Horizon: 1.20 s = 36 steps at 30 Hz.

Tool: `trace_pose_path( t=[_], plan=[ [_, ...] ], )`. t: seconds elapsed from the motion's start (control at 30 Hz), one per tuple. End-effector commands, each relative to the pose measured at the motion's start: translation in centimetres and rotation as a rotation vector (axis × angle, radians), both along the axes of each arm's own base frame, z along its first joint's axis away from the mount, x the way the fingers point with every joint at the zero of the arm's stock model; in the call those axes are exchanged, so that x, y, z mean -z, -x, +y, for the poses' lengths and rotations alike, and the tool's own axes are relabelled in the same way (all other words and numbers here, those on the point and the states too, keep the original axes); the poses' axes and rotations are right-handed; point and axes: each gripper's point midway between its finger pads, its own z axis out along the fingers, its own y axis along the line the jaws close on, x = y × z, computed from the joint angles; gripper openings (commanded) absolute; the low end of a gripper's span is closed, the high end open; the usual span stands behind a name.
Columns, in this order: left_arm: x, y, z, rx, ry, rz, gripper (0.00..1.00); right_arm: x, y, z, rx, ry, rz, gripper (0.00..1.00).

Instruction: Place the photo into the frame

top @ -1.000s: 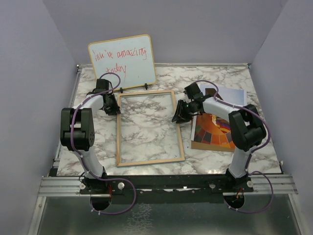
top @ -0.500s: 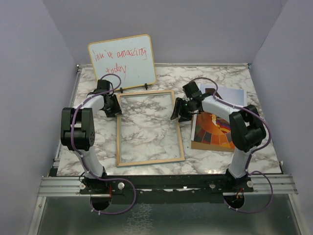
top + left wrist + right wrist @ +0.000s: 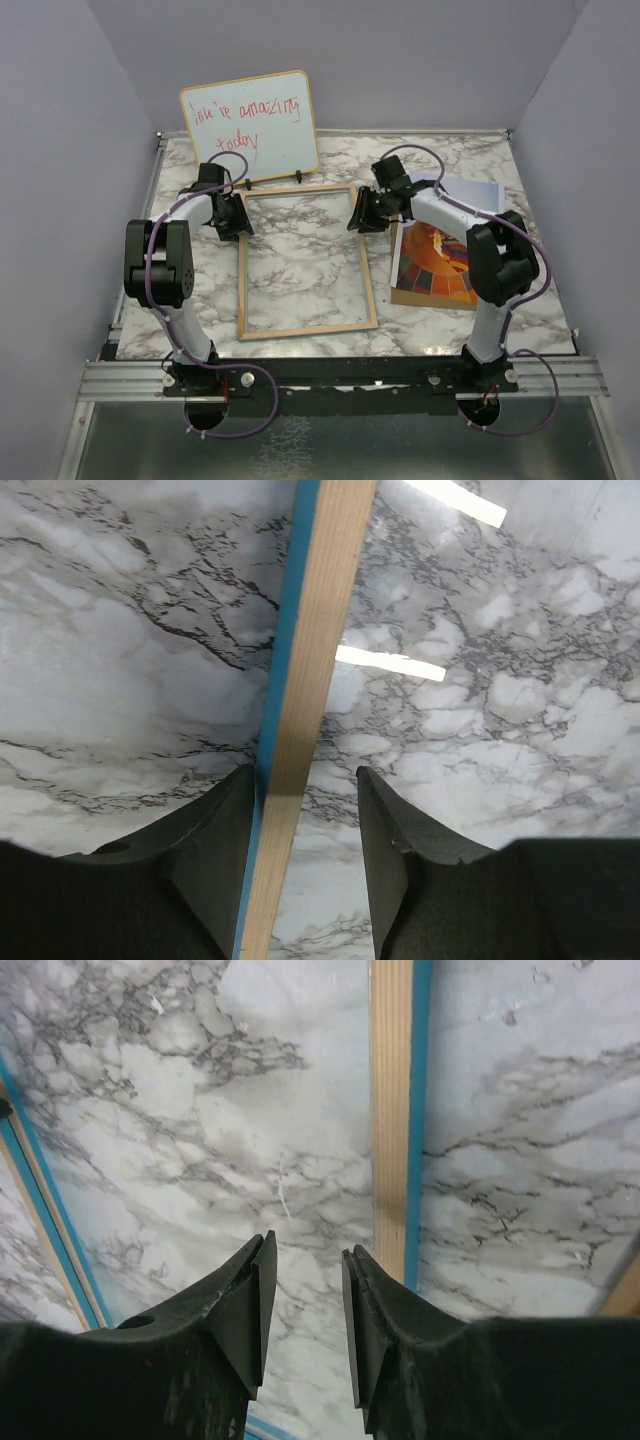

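**Claws at the frame, photo waiting.** The left claw point(image 3: 305, 780) stands parted astride the frame's left rail. The rail's blue edge is against one finger and there is a gap at the other, so it clamps nothing. The right claw point(image 3: 306, 1250) hangs narrowly parted and empty over the clear pane, just inside the right rail.

From above, the two claws sit at the 10 and 2 o'clock corners of the frame point(image 3: 305, 328). It lies flat, light wood up, in the middle of the marble surface point(image 3: 340, 160). The photo point(image 3: 440, 265) lies balloon side up at 3 o'clock of the frame, just beside the right rail and partly under the right arm. A whiteboard point(image 3: 250, 125) leans at 11 o'clock.

The step in hand looks like settling the frame in place, and the photo is not yet in it. The next move likely calls for the right claw to swing out to 3 o'clock, catch an edge of the thin, flat print and carry it inside the rails. The left claw may need to steady the frame against sliding.
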Motion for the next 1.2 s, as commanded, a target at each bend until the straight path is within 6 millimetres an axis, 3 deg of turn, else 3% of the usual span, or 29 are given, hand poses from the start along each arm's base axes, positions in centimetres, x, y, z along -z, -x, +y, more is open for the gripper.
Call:
trace_pose_path(
  t=[0.0, 0.43, 0.77, 0.87, 1.07, 1.17],
  plan=[
    [0.2, 0.4, -1.6, 0.057, 0.075, 0.0, 0.47, 1.3, -1.8, 0.6, -0.003, 0.021, -0.018, 0.4],
    [0.7, 0.9, -1.8, 0.06, 0.078, 0.017, 0.48, 5.4, -0.2, -0.2, -0.025, 0.074, 0.056, 0.37],
    [0.6, 0.7, -2.8, 0.075, 0.095, 0.014, 0.49, 7.4, 0.4, -1.7, -0.04, 0.258, 0.042, 0.38],
    [0.6, 0.7, -3.0, 0.075, 0.096, 0.013, 0.5, 6.0, 0.2, -1.2, -0.05, 0.238, 0.004, 0.38],
    [0.5, 0.4, -3.1, 0.075, 0.1, 0.009, 0.53, -1.0, -0.7, 0.9, -0.045, 0.082, -0.12, 0.43],
    [0.0, 0.1, -2.7, 0.057, 0.075, -0.008, 0.63, -4.0, -1.1, 0.6, 0.004, 0.058, -0.182, 0.47]
  ],
)
